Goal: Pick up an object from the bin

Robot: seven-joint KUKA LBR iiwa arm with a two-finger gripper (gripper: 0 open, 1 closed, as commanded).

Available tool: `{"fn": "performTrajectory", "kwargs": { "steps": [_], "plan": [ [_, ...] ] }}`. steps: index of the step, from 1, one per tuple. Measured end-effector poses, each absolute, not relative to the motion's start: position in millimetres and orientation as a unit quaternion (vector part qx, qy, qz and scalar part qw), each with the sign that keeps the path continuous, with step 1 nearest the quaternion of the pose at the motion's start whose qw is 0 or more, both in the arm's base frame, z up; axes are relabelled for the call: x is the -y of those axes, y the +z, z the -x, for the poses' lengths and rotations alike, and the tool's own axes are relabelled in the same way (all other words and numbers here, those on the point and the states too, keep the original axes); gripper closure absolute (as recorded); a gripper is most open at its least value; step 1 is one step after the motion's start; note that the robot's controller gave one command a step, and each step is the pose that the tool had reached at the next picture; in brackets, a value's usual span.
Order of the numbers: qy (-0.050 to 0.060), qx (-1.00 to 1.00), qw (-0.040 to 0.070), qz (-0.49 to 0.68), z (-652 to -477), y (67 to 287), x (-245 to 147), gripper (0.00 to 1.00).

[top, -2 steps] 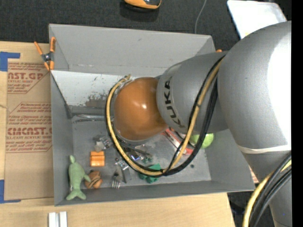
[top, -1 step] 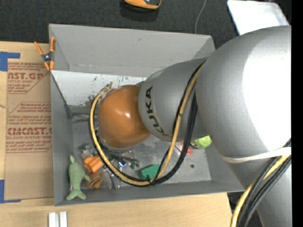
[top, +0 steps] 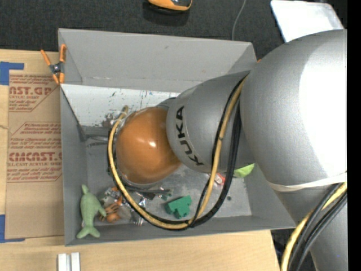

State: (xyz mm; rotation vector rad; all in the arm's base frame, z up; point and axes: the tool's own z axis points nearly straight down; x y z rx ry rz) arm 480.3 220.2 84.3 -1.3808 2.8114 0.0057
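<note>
Green block (top: 179, 206) and green toy animal (top: 89, 212) lie along the bin's (top: 158, 61) near wall, neither lifted. Orange wrist cover (top: 144, 145) hangs over mid-bin; you can't tell the jaws' state. Whole pick remains, I'd judge.

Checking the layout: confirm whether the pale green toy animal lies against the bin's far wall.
No, the pale green toy animal lies in the near left corner of the bin, left of the dark green block.

We note a grey bin (top: 73, 129), pale green toy (top: 89, 212), dark green block (top: 179, 206), orange wrist cover (top: 144, 145).
</note>
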Motion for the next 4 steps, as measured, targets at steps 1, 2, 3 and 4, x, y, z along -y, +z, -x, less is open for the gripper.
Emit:
{"fn": "performTrajectory", "kwargs": {
  "steps": [1,2,3,4],
  "plan": [
    [0.002,-0.898,0.005,0.441,-480.3,84.3,-220.2,1.00],
    [0.002,-0.898,0.005,0.441,-480.3,84.3,-220.2,1.00],
    [0.003,-0.893,0.006,0.451,-484.0,182.5,-234.9,1.00],
    [0.003,-0.893,0.006,0.451,-484.1,182.5,-234.7,1.00]
  ]
}}
